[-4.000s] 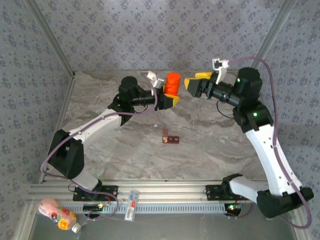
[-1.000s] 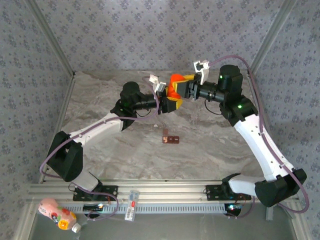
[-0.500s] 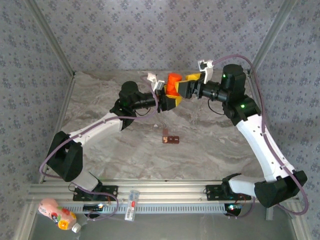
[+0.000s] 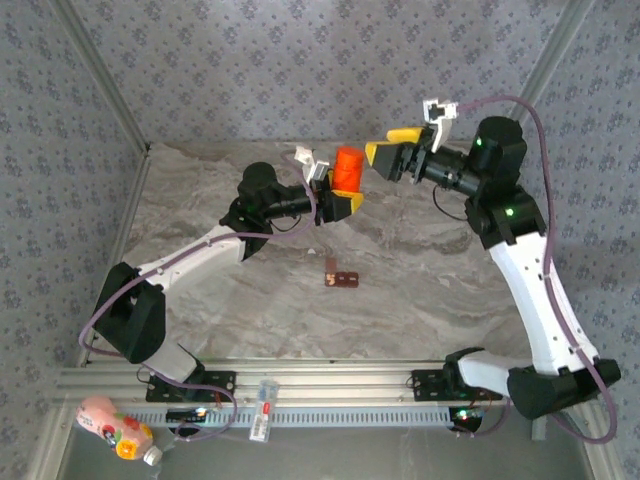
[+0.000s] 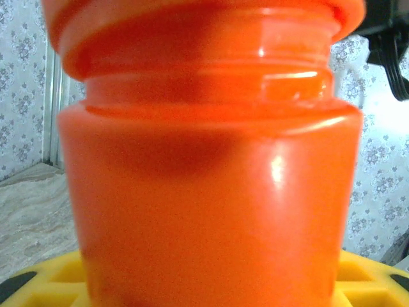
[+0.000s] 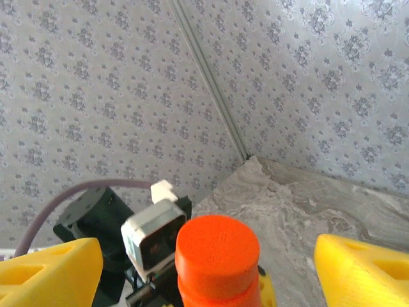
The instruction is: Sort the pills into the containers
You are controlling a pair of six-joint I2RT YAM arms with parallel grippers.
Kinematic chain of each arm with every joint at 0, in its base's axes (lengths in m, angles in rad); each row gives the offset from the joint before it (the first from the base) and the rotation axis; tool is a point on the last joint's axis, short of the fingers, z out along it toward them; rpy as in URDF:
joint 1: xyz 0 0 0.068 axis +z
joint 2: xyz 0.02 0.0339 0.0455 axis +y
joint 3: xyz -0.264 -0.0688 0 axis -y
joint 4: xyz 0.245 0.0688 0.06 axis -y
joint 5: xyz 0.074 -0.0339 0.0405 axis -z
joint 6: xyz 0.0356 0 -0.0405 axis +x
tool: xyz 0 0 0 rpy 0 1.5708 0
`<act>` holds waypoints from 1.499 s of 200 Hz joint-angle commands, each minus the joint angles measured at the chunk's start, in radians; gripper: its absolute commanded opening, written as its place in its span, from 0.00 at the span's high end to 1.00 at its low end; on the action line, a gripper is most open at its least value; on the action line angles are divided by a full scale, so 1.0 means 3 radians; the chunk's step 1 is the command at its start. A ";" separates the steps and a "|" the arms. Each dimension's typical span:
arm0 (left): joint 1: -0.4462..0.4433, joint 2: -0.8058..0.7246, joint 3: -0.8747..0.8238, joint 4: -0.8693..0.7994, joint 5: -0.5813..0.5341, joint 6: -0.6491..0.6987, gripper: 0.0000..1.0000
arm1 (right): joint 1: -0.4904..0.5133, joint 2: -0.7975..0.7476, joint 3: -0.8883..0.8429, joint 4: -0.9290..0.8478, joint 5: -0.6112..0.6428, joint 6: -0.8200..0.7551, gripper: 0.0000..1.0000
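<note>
An upright bright orange bottle (image 4: 348, 168) with its cap on is held above the far middle of the table, with my left gripper (image 4: 343, 198) shut on its body. In the left wrist view the bottle (image 5: 211, 179) stands between the yellow fingers (image 5: 45, 284). My right gripper (image 4: 384, 160) hangs open just right of the cap, apart from it. Its wrist view looks down on the cap (image 6: 217, 243) between the spread yellow fingers (image 6: 48, 272). The dark reddish-brown containers strip (image 4: 342, 279) lies at the table's centre. I cannot make out any loose pills.
The wallpapered back wall and metal corner posts stand close behind both grippers. A pink bottle (image 4: 112, 428) and a small clear item (image 4: 262, 410) lie on the rail at the near edge. The left wrist's camera (image 6: 150, 238) sits just beside the bottle.
Half a second ago the right gripper's fingers were around the bottle's cap. It has since drawn back to the right and up, open. The cap stays on, and the left arm has held still.
</note>
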 commanded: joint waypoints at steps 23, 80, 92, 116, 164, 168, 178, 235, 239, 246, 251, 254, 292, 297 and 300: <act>-0.0006 -0.0076 0.0157 0.0046 0.0109 0.0073 1.00 | -0.0030 0.0394 0.0383 -0.0286 -0.0335 0.0349 0.12; -0.0008 -0.0066 0.0175 0.0028 0.0107 0.0081 1.00 | 0.0075 0.0495 0.0345 -0.0334 -0.0458 0.0332 0.16; -0.0015 -0.0060 0.0184 0.0019 0.0109 0.0082 1.00 | 0.0108 0.0504 0.0326 -0.0336 -0.0464 0.0316 0.16; -0.0014 -0.0051 0.0195 0.0018 0.0105 0.0084 1.00 | 0.0154 0.0514 0.0294 -0.0334 -0.0468 0.0295 0.16; -0.0019 -0.0041 0.0226 0.0000 0.0107 0.0099 1.00 | 0.0205 0.0533 0.0283 -0.0395 -0.0463 0.0229 0.19; -0.0020 -0.0042 0.0227 -0.0002 0.0108 0.0099 1.00 | 0.0211 0.0535 0.0283 -0.0398 -0.0463 0.0223 0.20; -0.0019 -0.0042 0.0231 -0.0006 0.0106 0.0099 1.00 | 0.0221 0.0539 0.0278 -0.0407 -0.0464 0.0211 0.21; -0.0024 -0.0030 0.0227 -0.0005 0.0106 0.0099 1.00 | 0.0232 0.0517 0.0263 -0.0416 -0.0448 0.0160 0.50; -0.0026 -0.0027 0.0225 -0.0007 0.0104 0.0099 1.00 | 0.0229 0.0517 0.0263 -0.0413 -0.0448 0.0157 0.52; -0.0025 -0.0027 0.0227 -0.0007 0.0103 0.0098 1.00 | 0.0231 0.0510 0.0255 -0.0407 -0.0443 0.0145 0.54; -0.0025 -0.0026 0.0223 -0.0008 0.0097 0.0098 1.00 | 0.0233 0.0496 0.0253 -0.0405 -0.0441 0.0132 0.56; -0.0026 -0.0022 0.0223 -0.0008 0.0095 0.0099 1.00 | 0.0229 0.0492 0.0250 -0.0400 -0.0438 0.0123 0.57; -0.0023 -0.0003 0.0216 -0.0013 0.0080 0.0099 1.00 | 0.0268 0.0299 0.0081 -0.0301 -0.0273 -0.0198 0.62; -0.0026 0.0002 0.0216 -0.0013 0.0075 0.0095 1.00 | 0.0274 0.0260 0.0037 -0.0278 -0.0225 -0.0249 0.62; -0.0024 0.0000 0.0216 -0.0013 0.0075 0.0098 1.00 | 0.0282 0.0234 0.0005 -0.0257 -0.0197 -0.0275 0.62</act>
